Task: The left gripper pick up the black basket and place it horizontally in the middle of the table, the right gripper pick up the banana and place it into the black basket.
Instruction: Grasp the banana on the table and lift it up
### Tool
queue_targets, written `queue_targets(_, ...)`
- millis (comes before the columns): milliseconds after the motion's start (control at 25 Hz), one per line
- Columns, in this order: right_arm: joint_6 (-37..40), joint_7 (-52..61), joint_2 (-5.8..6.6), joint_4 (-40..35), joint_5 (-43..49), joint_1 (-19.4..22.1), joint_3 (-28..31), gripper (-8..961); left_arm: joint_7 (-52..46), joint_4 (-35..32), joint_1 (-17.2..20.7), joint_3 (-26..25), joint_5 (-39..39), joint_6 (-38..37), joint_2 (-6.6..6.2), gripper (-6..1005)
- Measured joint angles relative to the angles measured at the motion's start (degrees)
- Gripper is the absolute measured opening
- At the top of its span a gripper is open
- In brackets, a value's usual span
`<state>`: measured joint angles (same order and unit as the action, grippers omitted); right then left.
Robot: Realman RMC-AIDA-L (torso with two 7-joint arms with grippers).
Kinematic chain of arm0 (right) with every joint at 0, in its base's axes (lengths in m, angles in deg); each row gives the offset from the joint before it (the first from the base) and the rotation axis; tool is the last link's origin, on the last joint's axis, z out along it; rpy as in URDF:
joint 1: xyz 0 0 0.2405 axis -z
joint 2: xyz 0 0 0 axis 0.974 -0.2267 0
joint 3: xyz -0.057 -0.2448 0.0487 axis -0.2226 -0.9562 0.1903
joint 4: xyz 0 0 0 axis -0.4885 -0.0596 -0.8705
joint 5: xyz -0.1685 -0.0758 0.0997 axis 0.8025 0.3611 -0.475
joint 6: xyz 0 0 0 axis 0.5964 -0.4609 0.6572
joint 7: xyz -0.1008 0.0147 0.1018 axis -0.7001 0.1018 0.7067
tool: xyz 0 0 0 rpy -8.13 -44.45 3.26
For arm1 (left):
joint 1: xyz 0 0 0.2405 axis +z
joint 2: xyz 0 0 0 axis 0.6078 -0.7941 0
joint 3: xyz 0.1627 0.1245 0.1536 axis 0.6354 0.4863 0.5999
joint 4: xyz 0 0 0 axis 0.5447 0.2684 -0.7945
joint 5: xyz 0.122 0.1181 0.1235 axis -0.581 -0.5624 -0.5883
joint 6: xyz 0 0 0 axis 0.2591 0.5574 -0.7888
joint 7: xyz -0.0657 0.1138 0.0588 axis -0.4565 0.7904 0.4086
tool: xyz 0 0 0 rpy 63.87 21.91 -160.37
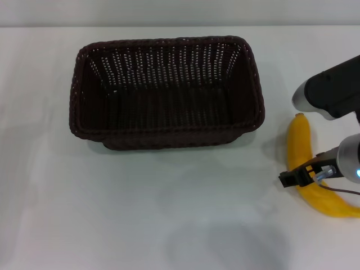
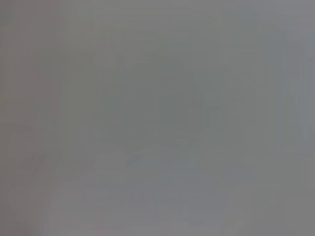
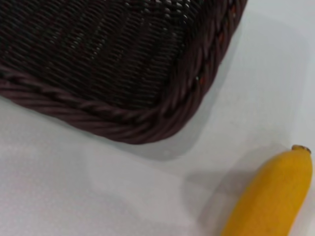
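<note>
The black basket (image 1: 169,90) stands upright and lengthwise across the middle back of the white table (image 1: 140,214), and nothing shows inside it. Its rounded corner also shows in the right wrist view (image 3: 147,118). The yellow banana (image 1: 298,140) lies on the table to the right of the basket, apart from it; its tip end shows in the right wrist view (image 3: 275,191). My right gripper (image 1: 301,175) is low over the banana's middle, reaching in from the right edge. My left gripper is out of view; the left wrist view shows only a plain grey surface.
The grey-white right arm (image 1: 332,93) hangs over the table's right edge above the banana. Bare tabletop lies in front of and to the left of the basket.
</note>
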<state>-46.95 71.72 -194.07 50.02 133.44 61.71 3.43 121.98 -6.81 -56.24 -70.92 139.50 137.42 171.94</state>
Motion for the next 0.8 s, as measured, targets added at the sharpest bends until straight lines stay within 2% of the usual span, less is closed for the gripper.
queue_targets(480,0.15,0.05,-0.09,-0.81,0.17,-0.4,-0.27,737,0.0,-0.23,0.0,-0.22,0.08,0.0,-0.01,790)
queue_targets(680,-0.13,0.0,-0.1,-0.81,0.61,-0.44,-0.15,550,-0.2,-0.27,0.0,-0.28,0.12,0.0,-0.04,789)
queue_targets(800,-0.66,0.04,-0.09,-0.78,1.7,-0.5,-0.23,521,-0.21,-0.27,0.0,-0.34,0.19,0.0,-0.06,788)
